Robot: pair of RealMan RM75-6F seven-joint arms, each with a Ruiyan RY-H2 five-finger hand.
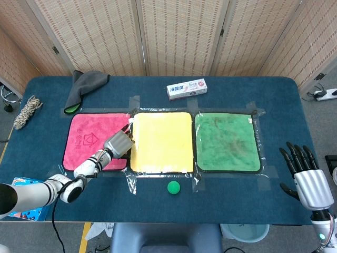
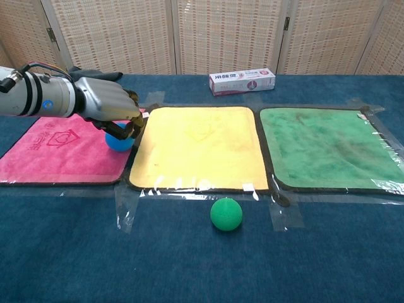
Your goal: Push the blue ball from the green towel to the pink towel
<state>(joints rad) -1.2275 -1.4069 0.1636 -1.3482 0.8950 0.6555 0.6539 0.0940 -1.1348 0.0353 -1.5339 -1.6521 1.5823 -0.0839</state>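
Note:
The blue ball (image 2: 118, 141) lies on the right edge of the pink towel (image 2: 57, 154), close to the yellow towel (image 2: 199, 146). My left hand (image 2: 112, 105) is cupped over the ball from above, fingers curled down around it. In the head view my left hand (image 1: 119, 143) covers the ball at the pink towel's (image 1: 84, 138) right border. The green towel (image 1: 227, 141) at the right has nothing on it. At the table's right front edge, my right hand (image 1: 307, 178) hovers with fingers spread and holds nothing.
A green ball (image 2: 226, 214) sits on the blue table in front of the yellow towel (image 1: 160, 141). A toothpaste box (image 1: 186, 88) lies at the back centre. A grey cloth (image 1: 84, 87) is behind the pink towel, and a rope coil (image 1: 27, 112) lies far left.

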